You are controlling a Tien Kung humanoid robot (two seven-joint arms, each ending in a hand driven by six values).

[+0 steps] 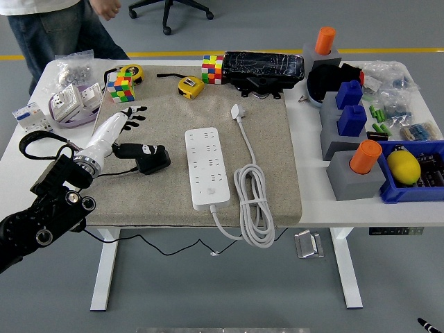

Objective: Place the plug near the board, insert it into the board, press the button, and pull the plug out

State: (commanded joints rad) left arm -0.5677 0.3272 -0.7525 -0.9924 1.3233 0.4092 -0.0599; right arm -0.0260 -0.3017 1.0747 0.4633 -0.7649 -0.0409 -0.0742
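A beige mat (159,201) covers the white table. The plug (238,111) lies beyond the power strip (207,167): light, rigid, best pinched by its body, trailing stiff cable. The left hand (128,135) moves away, released, empty.
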